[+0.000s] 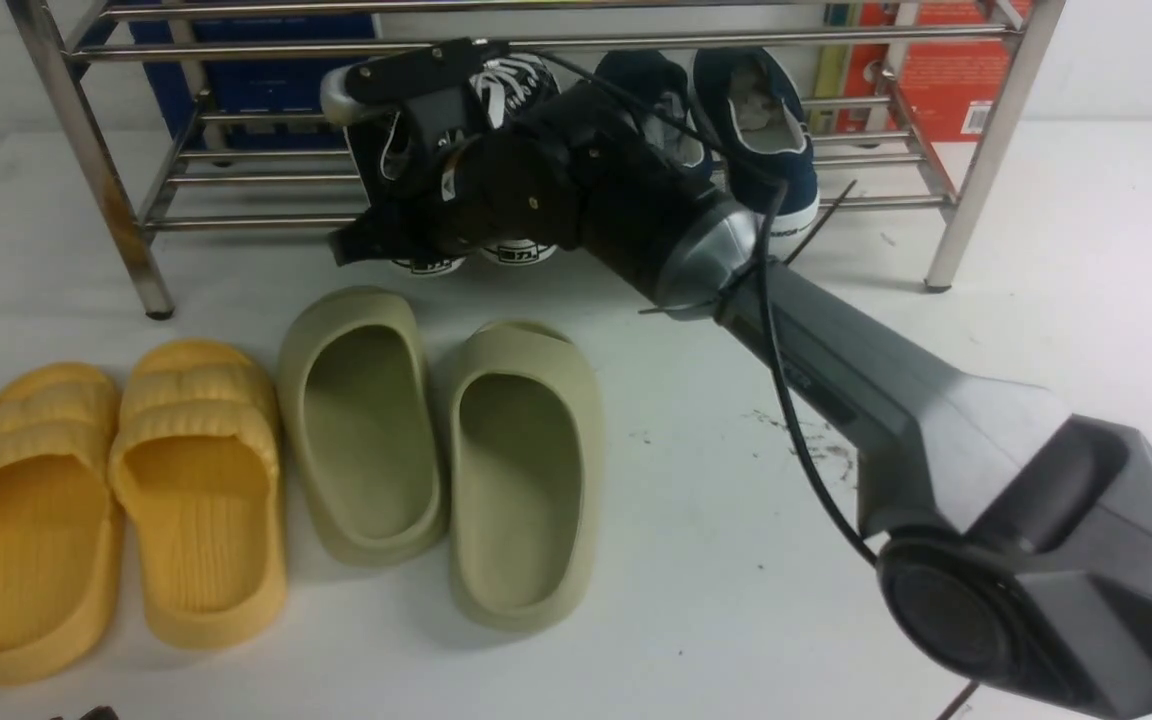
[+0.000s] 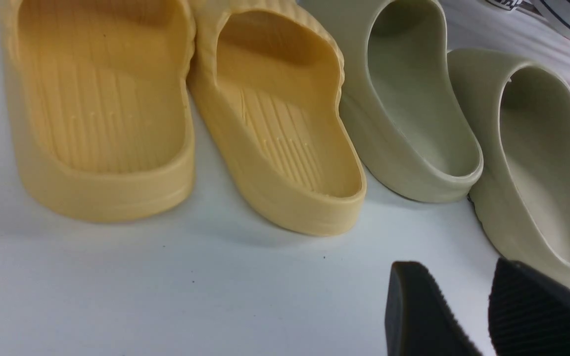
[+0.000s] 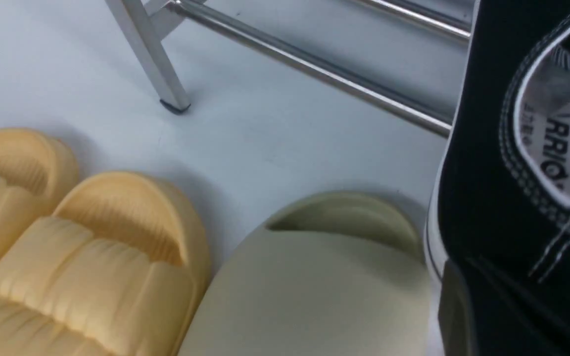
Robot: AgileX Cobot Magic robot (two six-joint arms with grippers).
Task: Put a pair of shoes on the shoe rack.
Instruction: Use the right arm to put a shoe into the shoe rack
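Front view: the right gripper (image 1: 406, 150) is clamped on the left of two black canvas sneakers with white laces (image 1: 496, 90) at the steel-tube rack's (image 1: 86, 130) lower shelf, beside two navy slip-ons (image 1: 736, 110); left wrist view: the left gripper (image 2: 483, 316) is parted beside two yellow foam slippers (image 2: 275, 123) and two olive foam slippers (image 2: 413, 109); right wrist view: white stitching shows on one sneaker.

I work on a staged test bench, not in a home: a bare white tabletop (image 1: 696, 560), scuffed with dark specks, carries a steel shoe rack (image 1: 86, 150) against a plain white wall. 2 yellow slippers (image 1: 116, 500) and 2 olive slippers (image 1: 446, 450) are lined up like props. Blue and red boxes stand behind the rack.
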